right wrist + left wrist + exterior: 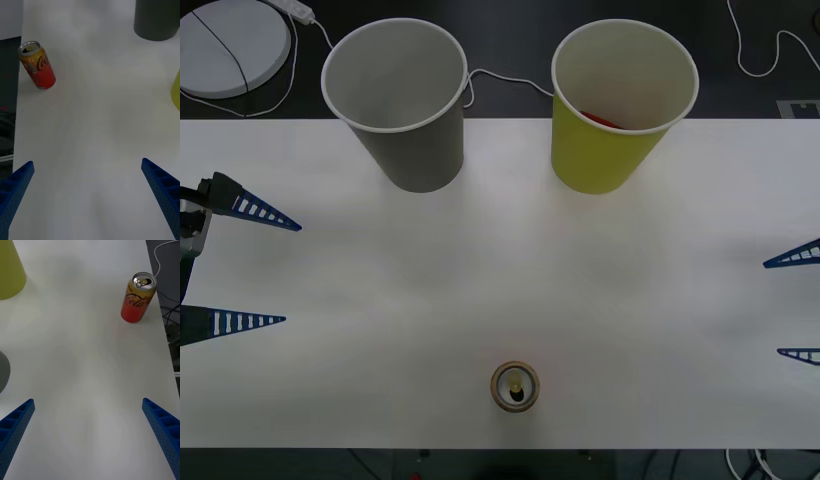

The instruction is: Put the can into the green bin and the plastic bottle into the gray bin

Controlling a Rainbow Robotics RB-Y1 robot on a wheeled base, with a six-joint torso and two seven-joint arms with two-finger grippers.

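The can (514,386) stands upright near the table's front edge, gold top up, with an orange-red body (37,64) (138,297). At the back stand the gray bin (408,100) on the left and the green bin (620,110) on the right, and something red shows inside the green one. My left gripper (250,268) (88,401) hangs open at the table's left side, nothing between its fingers. My right gripper (798,305) (87,162) is open at the right side, far from the can. The plastic bottle is out of view.
The white table (480,280) spreads wide between both grippers and the can. Beyond its far edge, a white round device (230,45) and white cables (510,80) lie on the dark floor. In the wrist views the gray bin (156,18) (3,369) and green bin (176,90) (9,273) show at the edges.
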